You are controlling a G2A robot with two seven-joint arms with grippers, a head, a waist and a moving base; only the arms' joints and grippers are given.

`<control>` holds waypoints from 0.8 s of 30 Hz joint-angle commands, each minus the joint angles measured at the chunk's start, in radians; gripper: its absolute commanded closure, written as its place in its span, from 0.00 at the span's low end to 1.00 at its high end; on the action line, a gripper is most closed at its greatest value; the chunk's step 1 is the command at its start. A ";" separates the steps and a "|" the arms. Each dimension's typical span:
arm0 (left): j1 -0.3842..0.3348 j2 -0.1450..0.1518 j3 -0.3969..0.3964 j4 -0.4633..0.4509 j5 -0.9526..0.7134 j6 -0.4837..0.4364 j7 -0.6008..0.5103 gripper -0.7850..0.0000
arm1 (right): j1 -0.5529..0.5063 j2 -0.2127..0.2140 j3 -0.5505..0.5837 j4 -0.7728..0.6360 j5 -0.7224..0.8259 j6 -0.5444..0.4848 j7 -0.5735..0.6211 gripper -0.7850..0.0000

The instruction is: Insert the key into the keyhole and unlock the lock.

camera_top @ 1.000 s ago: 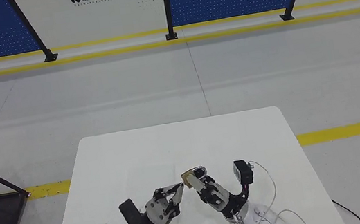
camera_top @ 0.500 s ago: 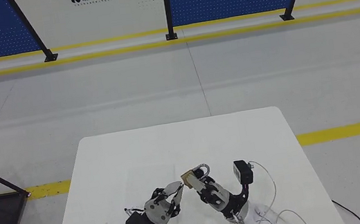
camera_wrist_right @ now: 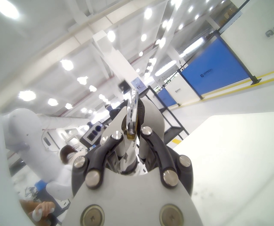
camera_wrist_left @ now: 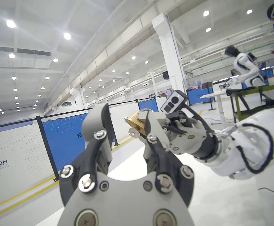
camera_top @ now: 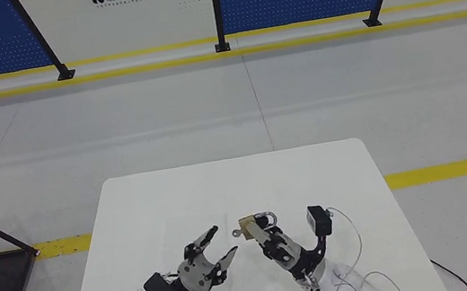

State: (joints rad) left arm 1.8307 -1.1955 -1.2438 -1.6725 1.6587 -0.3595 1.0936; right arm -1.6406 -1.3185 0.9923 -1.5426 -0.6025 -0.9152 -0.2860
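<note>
Left jaws: left gripper (camera_wrist_left: 126, 115) stands spread wide, with nothing pinched between its fingers.
Right jaws: right gripper (camera_wrist_right: 133, 106) is pressed together on the brass body of the lock (camera_wrist_left: 133, 121), one finger on each flat side.
Key: the key (camera_wrist_left: 134, 133) sits in the end of the lock that faces the left gripper, with only its round silver head projecting.
Key to left fingers: in the left wrist view the head lies in the gap between the spread fingers. In the top view it lies just beyond their tips. Contact cannot be determined.
Shackle: the shackle (camera_top: 265, 219) is silver and sits at the lock's far end, pointing away from the left gripper. Whether it is latched or released cannot be determined.
Position: both grippers face each other above the near half of the white table (camera_top: 311, 179), and the lock is held off its surface.
</note>
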 commanded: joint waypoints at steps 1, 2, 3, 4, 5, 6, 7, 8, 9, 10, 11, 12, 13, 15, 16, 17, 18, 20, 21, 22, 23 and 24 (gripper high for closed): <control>0.016 0.006 -0.026 -0.015 -0.025 -0.024 -0.010 0.00 | -0.002 0.003 0.014 -0.003 0.010 0.003 0.003 1.00; 0.024 0.009 -0.040 -0.022 -0.039 -0.039 -0.014 0.00 | -0.003 0.005 0.022 -0.005 0.017 0.005 0.008 1.00; 0.034 0.013 -0.054 -0.029 -0.053 -0.055 -0.018 0.00 | -0.005 0.006 0.029 -0.007 0.025 0.008 0.016 1.00; 0.044 0.016 -0.070 -0.036 -0.066 -0.074 -0.022 0.00 | -0.006 0.009 0.036 -0.008 0.034 0.011 0.026 1.00; 0.055 0.019 -0.087 -0.040 -0.086 -0.090 -0.024 0.00 | -0.007 0.011 0.045 -0.008 0.042 0.019 0.037 1.00; 0.067 0.023 -0.102 -0.046 -0.103 -0.110 -0.029 0.00 | -0.009 0.013 0.052 -0.008 0.049 0.027 0.049 1.00; 0.079 0.026 -0.120 -0.050 -0.121 -0.131 -0.031 0.00 | -0.010 0.015 0.058 -0.006 0.056 0.037 0.066 1.00; 0.092 0.030 -0.138 -0.050 -0.130 -0.152 -0.039 0.00 | -0.010 0.018 0.063 -0.003 0.063 0.050 0.088 1.00; 0.104 0.035 -0.158 -0.051 -0.134 -0.171 -0.045 0.00 | -0.008 0.020 0.067 0.000 0.071 0.064 0.112 1.00; 0.114 0.039 -0.182 -0.047 -0.136 -0.180 -0.045 0.00 | -0.006 0.022 0.069 0.012 0.072 0.091 0.151 1.00; 0.125 0.043 -0.199 -0.042 -0.131 -0.197 -0.047 0.00 | -0.001 0.024 0.068 0.016 0.078 0.113 0.189 1.00; 0.133 0.049 -0.216 -0.031 -0.116 -0.234 -0.059 0.00 | 0.005 0.026 0.065 0.023 0.086 0.137 0.234 1.00; 0.140 0.055 -0.239 -0.015 -0.103 -0.259 -0.073 0.00 | 0.011 0.028 0.055 0.037 0.091 0.167 0.298 1.00; 0.146 0.063 -0.280 0.009 -0.087 -0.267 -0.089 0.00 | 0.032 0.031 0.042 0.048 0.114 0.226 0.400 1.00; 0.150 0.066 -0.290 0.016 -0.086 -0.280 -0.098 0.00 | 0.040 0.031 0.034 0.055 0.113 0.257 0.444 1.00; 0.154 0.069 -0.300 0.022 -0.088 -0.293 -0.107 0.00 | 0.051 0.031 0.025 0.057 0.115 0.286 0.483 1.00; 0.158 0.071 -0.309 0.029 -0.084 -0.304 -0.121 0.00 | 0.057 0.030 0.015 0.064 0.122 0.309 0.512 1.00; 0.165 0.076 -0.325 0.036 -0.078 -0.316 -0.155 0.00 | 0.076 0.029 -0.009 0.083 0.135 0.361 0.591 1.00; 0.168 0.078 -0.332 0.034 -0.074 -0.318 -0.173 0.00 | 0.088 0.028 -0.018 0.086 0.140 0.380 0.620 1.00; 0.170 0.080 -0.340 0.033 -0.066 -0.310 -0.193 0.00 | 0.095 0.027 -0.029 0.095 0.152 0.395 0.651 1.00; 0.173 0.081 -0.345 0.032 -0.059 -0.303 -0.212 0.00 | 0.101 0.026 -0.039 0.106 0.161 0.414 0.685 1.00; 0.177 0.083 -0.349 0.030 -0.054 -0.300 -0.232 0.00 | 0.111 0.026 -0.045 0.112 0.159 0.437 0.710 1.00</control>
State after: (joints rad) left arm 2.0038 -1.1142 -1.5885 -1.6403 1.5982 -0.6652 0.8846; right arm -1.5387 -1.2921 0.9544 -1.4380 -0.4439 -0.5021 0.3896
